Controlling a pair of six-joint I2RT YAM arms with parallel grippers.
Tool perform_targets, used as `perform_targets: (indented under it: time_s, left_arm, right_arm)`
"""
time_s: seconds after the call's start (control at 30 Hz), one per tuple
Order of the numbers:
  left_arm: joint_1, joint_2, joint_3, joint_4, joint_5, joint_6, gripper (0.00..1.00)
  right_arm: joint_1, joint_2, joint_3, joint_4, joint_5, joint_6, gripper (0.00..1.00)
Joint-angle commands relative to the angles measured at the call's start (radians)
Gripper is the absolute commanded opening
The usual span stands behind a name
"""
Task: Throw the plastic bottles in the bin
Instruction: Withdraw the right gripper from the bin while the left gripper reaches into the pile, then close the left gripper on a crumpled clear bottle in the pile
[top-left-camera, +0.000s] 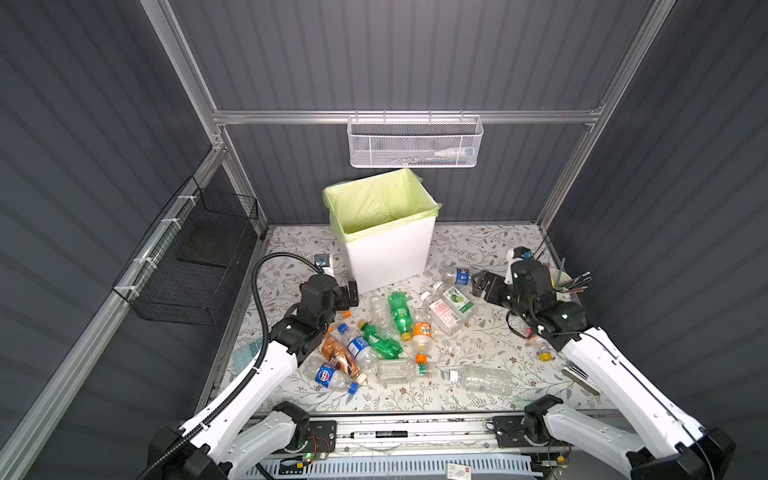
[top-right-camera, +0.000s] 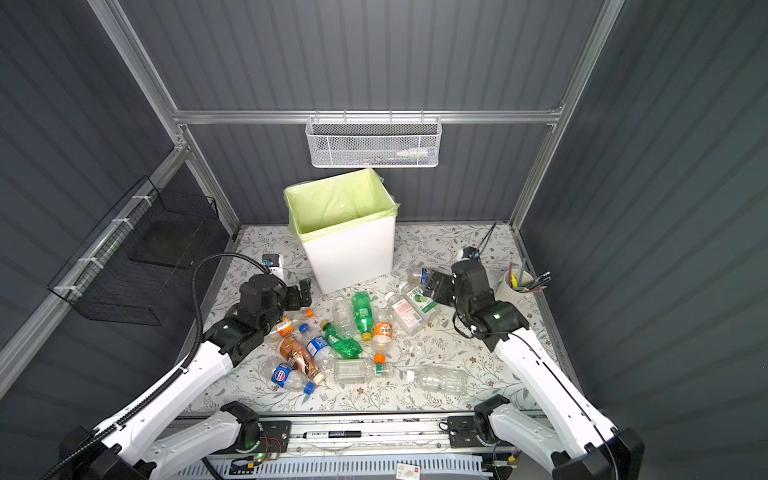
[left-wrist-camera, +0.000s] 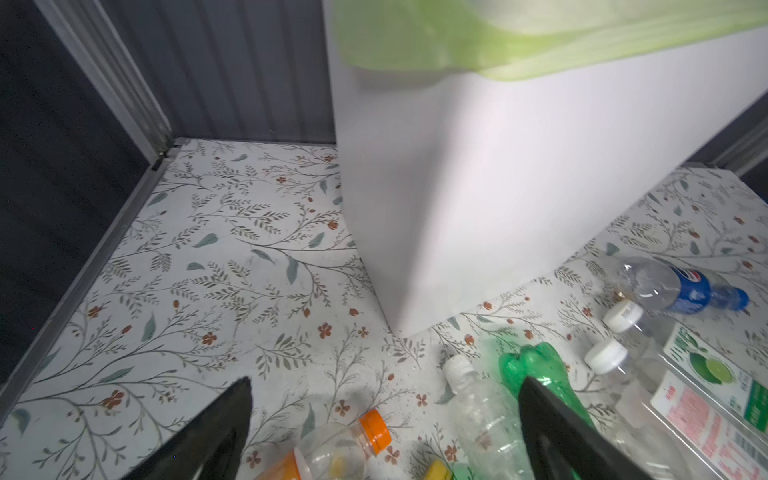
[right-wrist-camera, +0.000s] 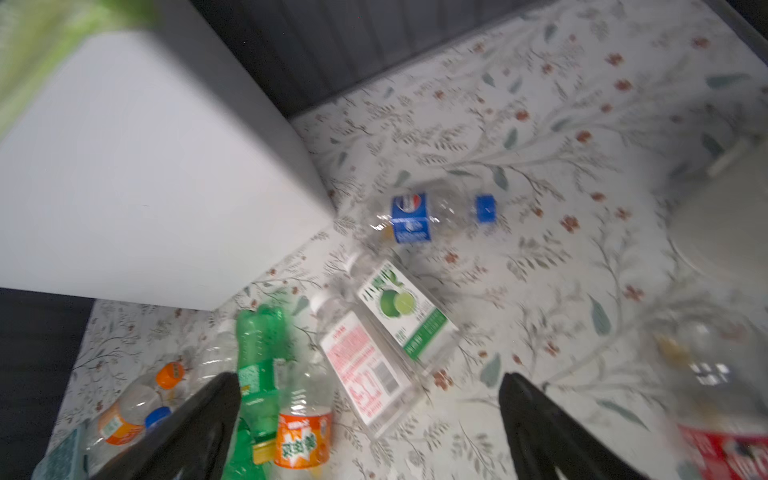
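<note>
The white bin (top-left-camera: 386, 253) with its yellow-green liner stands at the back middle of the floral table, in both top views. Several plastic bottles lie in front of it: a green one (top-left-camera: 399, 309), two square clear ones (top-left-camera: 446, 309), an orange-labelled one (top-left-camera: 422, 332), a brown one (top-left-camera: 338, 357) and a blue-labelled one (top-left-camera: 457, 275). My left gripper (top-left-camera: 349, 293) hovers open and empty left of the bin, over an orange-capped bottle (left-wrist-camera: 345, 444). My right gripper (top-left-camera: 480, 284) hangs open and empty just right of the blue-labelled bottle (right-wrist-camera: 415, 216). The bin's inside shows only liner.
A white mesh basket (top-left-camera: 415, 143) hangs on the back rail above the bin. A black wire basket (top-left-camera: 191, 257) is on the left wall. A cup of pens (top-left-camera: 561, 282) stands at the right edge. The small white device (top-left-camera: 323, 262) beside the bin is my left wrist camera.
</note>
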Motion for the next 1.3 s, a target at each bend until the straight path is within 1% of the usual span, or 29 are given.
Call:
perform_targets:
  time_s: [0.0,0.07,0.17,0.27,0.33,0.4,0.47,0.5,0.6,0.67,0.73,0.8,0.93,1.03,1.1,1.27]
  left_arm:
    - [-0.098,0.026,0.066,0.014,-0.036,0.126,1.00]
    - [-0.134,0.050,0.084,0.006,-0.058,0.153,1.00]
    - [-0.138,0.068,0.082,0.024,-0.036,0.150,1.00]
    - [-0.139,0.078,0.062,0.058,-0.022,0.139,1.00]
    - [-0.143,0.088,0.060,0.070,-0.002,0.140,1.00]
    - [-0.156,0.102,0.066,0.074,0.025,0.167,1.00]
    - [-0.196,0.129,0.087,0.062,0.043,0.222,1.00]
    - [-0.229,0.150,0.108,0.048,0.042,0.259,1.00]
    - [-0.340,0.237,0.185,-0.002,0.046,0.357,1.00]
    - [-0.420,0.312,0.241,-0.018,0.071,0.404,1.00]
    - [-0.500,0.401,0.307,-0.025,0.118,0.443,1.00]
    - [-0.577,0.486,0.375,-0.035,0.175,0.465,1.00]
    - [-0.706,0.693,0.532,-0.086,0.253,0.505,1.00]
    - [-0.771,0.827,0.667,-0.149,0.306,0.520,1.00]
    - [-0.797,0.899,0.730,-0.191,0.327,0.527,0.99]
    - [-0.836,1.048,0.856,-0.317,0.349,0.547,0.96]
  right_arm:
    - [-0.032,-0.117,-0.055,-0.139,0.073,0.187,0.99]
    - [-0.033,-0.177,-0.075,-0.241,0.096,0.289,0.99]
    - [-0.032,-0.255,-0.090,-0.368,0.105,0.417,0.99]
    - [-0.032,-0.280,-0.104,-0.451,0.036,0.511,0.99]
    - [-0.032,-0.275,-0.124,-0.449,-0.009,0.507,0.99]
    - [-0.032,-0.271,-0.132,-0.464,0.027,0.501,0.99]
    - [-0.034,-0.280,-0.147,-0.456,0.073,0.489,0.99]
    - [-0.036,-0.292,-0.153,-0.449,0.096,0.478,0.99]
    - [-0.075,-0.322,-0.173,-0.405,0.112,0.395,0.99]
    - [-0.139,-0.328,-0.188,-0.370,0.079,0.315,0.99]
    - [-0.224,-0.331,-0.209,-0.322,0.008,0.237,0.99]
    - [-0.283,-0.328,-0.226,-0.273,-0.042,0.165,0.99]
    - [-0.348,-0.310,-0.236,-0.172,-0.098,0.038,0.99]
    - [-0.388,-0.294,-0.236,-0.124,-0.109,-0.015,0.99]
    - [-0.415,-0.287,-0.240,-0.095,-0.117,-0.037,0.99]
    - [-0.513,-0.289,-0.258,-0.046,-0.166,-0.072,0.99]
